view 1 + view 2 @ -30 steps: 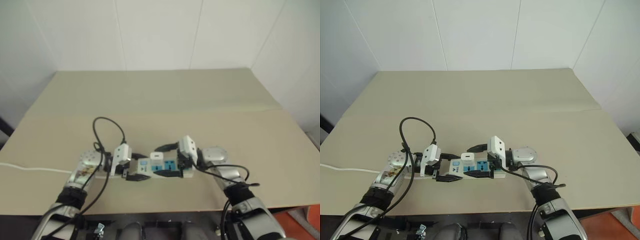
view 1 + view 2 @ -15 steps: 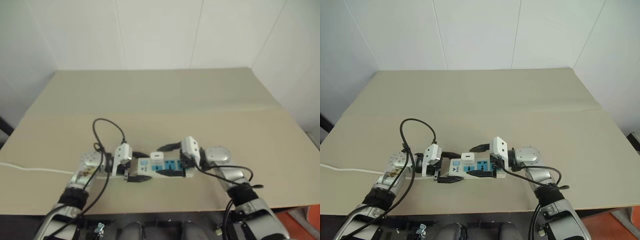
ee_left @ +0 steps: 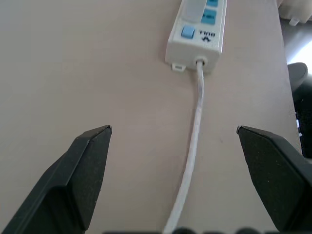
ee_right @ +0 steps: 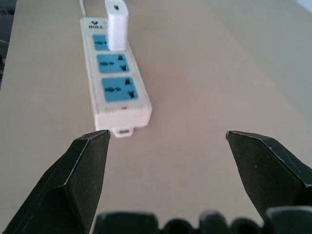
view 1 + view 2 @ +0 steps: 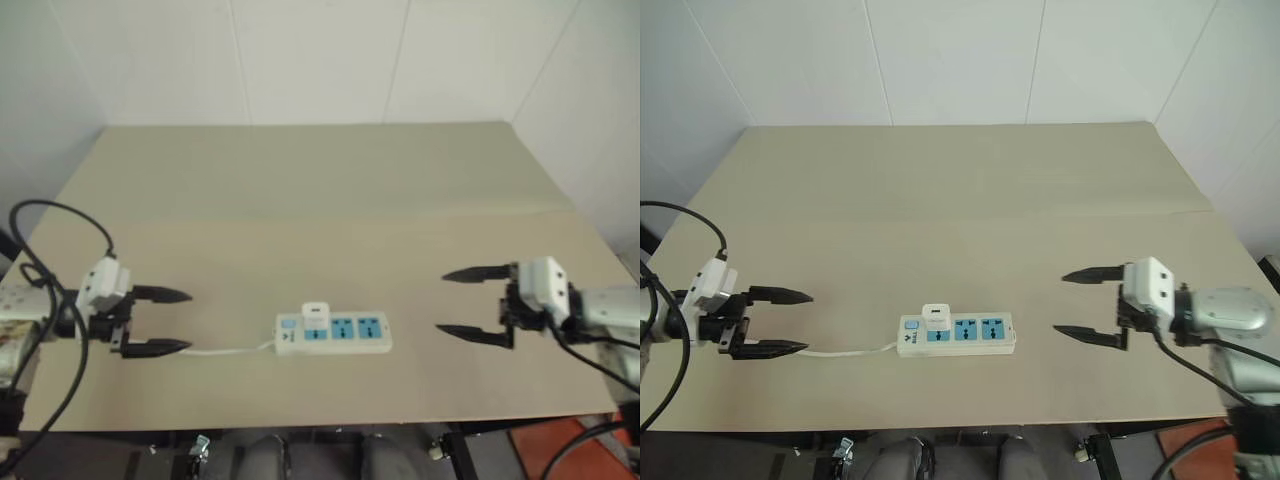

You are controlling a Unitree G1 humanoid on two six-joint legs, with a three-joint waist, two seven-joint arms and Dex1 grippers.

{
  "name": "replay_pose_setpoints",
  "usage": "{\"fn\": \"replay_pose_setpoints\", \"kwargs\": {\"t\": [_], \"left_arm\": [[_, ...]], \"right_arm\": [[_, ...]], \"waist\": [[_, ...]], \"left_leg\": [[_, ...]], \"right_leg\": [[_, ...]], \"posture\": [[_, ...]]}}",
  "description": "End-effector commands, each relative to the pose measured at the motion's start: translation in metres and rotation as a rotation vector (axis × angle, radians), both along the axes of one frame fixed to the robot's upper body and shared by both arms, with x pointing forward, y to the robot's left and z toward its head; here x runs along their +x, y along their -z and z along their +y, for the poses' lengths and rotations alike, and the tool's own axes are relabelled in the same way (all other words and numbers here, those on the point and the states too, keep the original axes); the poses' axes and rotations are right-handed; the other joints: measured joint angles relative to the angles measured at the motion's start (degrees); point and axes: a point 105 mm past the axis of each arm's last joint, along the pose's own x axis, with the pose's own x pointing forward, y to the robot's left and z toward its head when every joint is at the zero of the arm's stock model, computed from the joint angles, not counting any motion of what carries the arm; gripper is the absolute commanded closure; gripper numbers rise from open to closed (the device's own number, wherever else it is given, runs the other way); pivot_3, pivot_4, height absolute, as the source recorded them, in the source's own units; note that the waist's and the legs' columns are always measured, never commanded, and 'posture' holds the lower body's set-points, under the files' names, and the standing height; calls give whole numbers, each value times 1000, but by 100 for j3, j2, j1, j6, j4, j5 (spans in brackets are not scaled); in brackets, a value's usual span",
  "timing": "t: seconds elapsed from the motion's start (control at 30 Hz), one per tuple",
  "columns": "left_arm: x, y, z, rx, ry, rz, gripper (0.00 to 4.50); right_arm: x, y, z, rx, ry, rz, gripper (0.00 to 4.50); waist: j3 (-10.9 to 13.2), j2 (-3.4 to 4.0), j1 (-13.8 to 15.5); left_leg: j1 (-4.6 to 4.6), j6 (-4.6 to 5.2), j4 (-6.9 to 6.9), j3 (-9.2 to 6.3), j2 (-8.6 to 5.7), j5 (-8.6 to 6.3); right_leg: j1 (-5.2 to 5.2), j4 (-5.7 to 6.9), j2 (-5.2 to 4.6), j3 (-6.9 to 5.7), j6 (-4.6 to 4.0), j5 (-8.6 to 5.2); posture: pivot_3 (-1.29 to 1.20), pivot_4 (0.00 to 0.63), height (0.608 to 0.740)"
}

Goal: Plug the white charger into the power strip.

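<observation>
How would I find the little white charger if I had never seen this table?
Look at the wide beige tabletop, then at the long white plastic power strip with blue sockets near its front edge. The small white cube-shaped charger stands upright in the socket nearest the cord end. The two other blue sockets are bare.

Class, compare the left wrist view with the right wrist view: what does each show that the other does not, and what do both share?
Left wrist view alone: the blue switch at the strip's cord end, with the left gripper open. Right wrist view alone: two free blue sockets and the strip's far end, with the right gripper open. Both: the power strip on the table with the white charger standing in it.
</observation>
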Motion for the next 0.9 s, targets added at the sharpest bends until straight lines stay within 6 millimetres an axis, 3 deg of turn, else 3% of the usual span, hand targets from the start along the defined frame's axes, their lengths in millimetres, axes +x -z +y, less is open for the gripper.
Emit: {"fn": "replay_pose_setpoints", "kwargs": {"t": [0.03, 0.23, 0.9], "left_arm": [[7, -9, 8, 79, -27, -93, 12], [10, -9, 1, 61, -15, -105, 12], [16, -9, -17, 42, 24, -79, 12]], "right_arm": [[-9, -24, -7, -1, 35, -23, 0], [-20, -33, -11, -21, 60, -24, 0], [-21, -17, -20, -75, 143, -29, 0]], "waist": [[3, -3, 0], [4, -4, -20], [4, -6, -13]], "left_leg": [[0, -1, 1, 1, 1, 1], [4, -3, 2, 6, 5, 2], [2, -4, 13, 17, 0, 3]], "right_leg": [[0, 0, 0, 1, 0, 0], [4, 2, 6, 4, 5, 4], [6, 12, 7, 11, 18, 12]], "posture": [[0, 150, 740], [0, 150, 740], [0, 150, 740]]}}
